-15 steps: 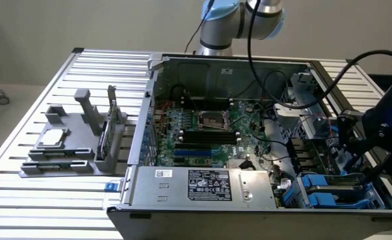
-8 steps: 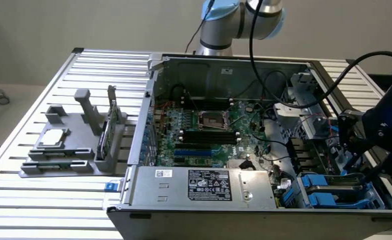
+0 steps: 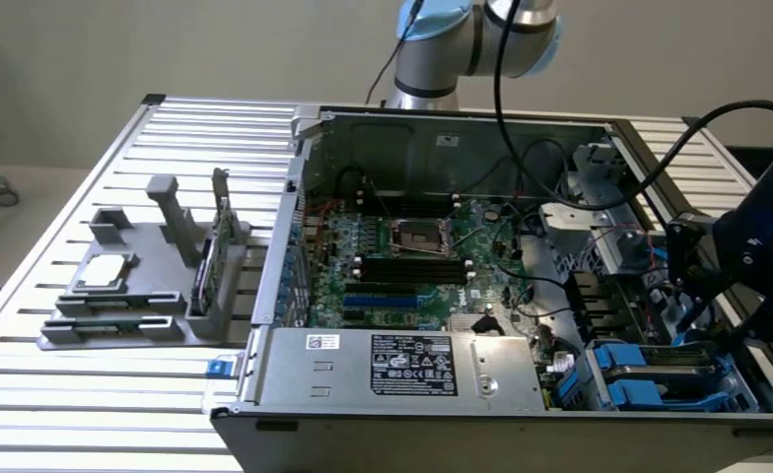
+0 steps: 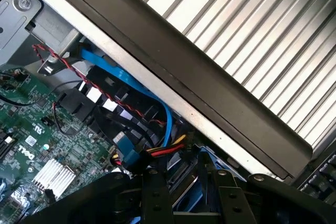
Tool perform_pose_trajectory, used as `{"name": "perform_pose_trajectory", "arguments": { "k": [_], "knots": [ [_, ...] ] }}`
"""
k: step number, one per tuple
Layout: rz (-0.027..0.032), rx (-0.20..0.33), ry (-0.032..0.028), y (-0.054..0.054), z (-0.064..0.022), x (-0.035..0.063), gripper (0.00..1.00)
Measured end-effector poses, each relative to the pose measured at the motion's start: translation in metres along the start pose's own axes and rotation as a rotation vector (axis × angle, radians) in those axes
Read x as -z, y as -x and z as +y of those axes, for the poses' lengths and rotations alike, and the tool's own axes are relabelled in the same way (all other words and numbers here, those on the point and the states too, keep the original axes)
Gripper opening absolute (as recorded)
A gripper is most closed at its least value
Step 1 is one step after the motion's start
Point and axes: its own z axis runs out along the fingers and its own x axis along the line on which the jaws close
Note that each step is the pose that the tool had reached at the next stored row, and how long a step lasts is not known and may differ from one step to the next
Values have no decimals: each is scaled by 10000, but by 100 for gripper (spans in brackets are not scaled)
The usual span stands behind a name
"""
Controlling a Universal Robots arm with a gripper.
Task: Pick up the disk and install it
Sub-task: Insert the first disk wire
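At the near corner of the open computer case [image 3: 492,426], on the exterior view's right, the blue-framed disk [image 3: 630,367] sits just beneath the pincer [image 3: 716,296]; whether the pincer grips it cannot be told.

Ribbed bare-metal table [image 3: 71,394], dull satin sheen; matt grey plastic holder [image 3: 110,330] at left; unpainted sheet-metal computer case [image 3: 413,148], smooth; glossy green circuit board [image 3: 406,271]; shiny blue plastic-sheathed cable [image 4: 123,77]

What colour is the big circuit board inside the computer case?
The circuit board is green; the exterior view shows it best.
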Motion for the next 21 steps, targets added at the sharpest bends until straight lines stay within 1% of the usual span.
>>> {"name": "perform_pose_trajectory", "arguments": {
  "k": [8, 12, 13, 14, 16, 17, 18, 21],
  "knots": [
    [75, -258, -121, -36, 51, -3, 37],
    [128, -332, -196, -55, 81, -3, 37],
    [143, -350, -216, -59, 88, -3, 35],
    [158, -368, -237, -63, 95, -3, 35],
    [191, -403, -283, -70, 108, -3, 22],
    [206, -420, -306, -73, 114, -3, 22],
    [225, -438, -332, -76, 120, -3, 17],
    [280, -488, -406, -84, 137, -4, 17]
  ]
}}
